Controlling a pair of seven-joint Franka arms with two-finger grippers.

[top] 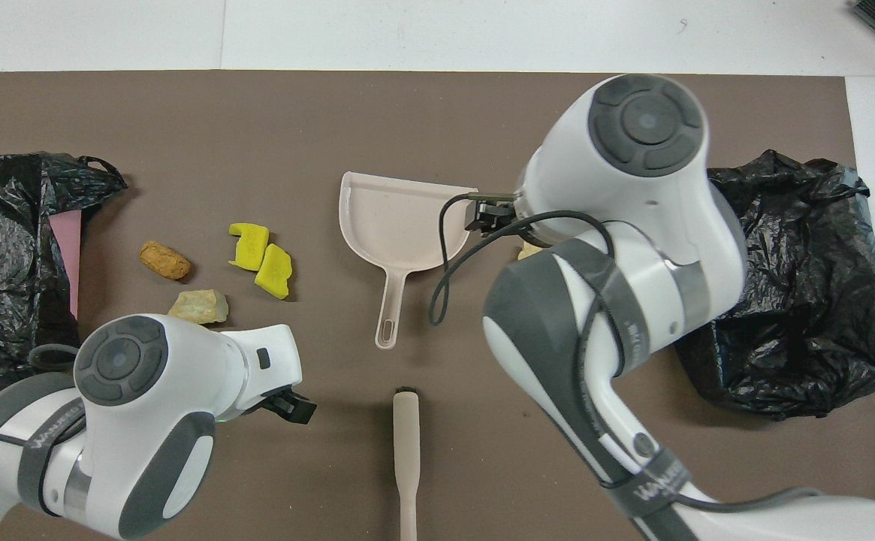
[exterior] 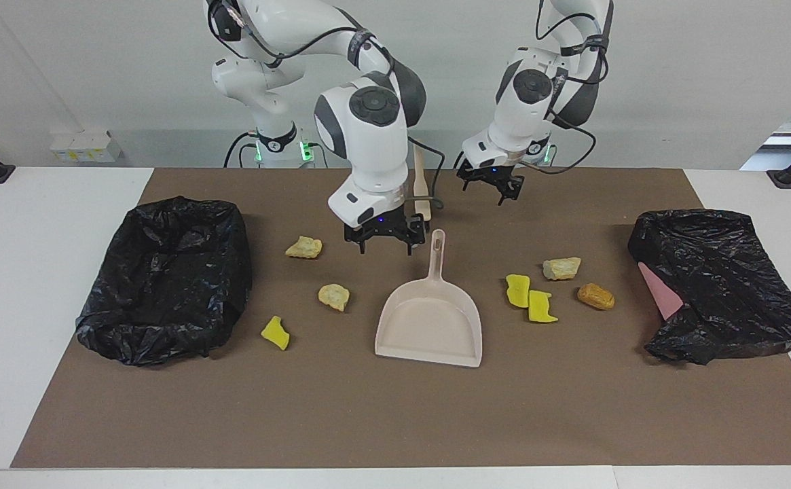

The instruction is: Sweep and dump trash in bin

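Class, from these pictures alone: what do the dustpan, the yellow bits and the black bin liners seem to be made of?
Dustpan: probably moulded plastic, smooth, matte beige, one-piece.
Yellow bits: likely foam or sponge, bright, dull, rough-cut edges.
Bin liners: thin plastic film, glossy, crinkled, with creased highlights.

From overhead, the big white right arm blocks most of the trash at its end of the brown mat: only a sliver of one tan bread-like lump pokes out, the other lumps there are covered. The beige long-handled brush runs off the bottom edge, and in the facing view the arm hides its bristle end. The pink thing under the crumpled black plastic bag mostly stays tucked away, can't tell what it is.
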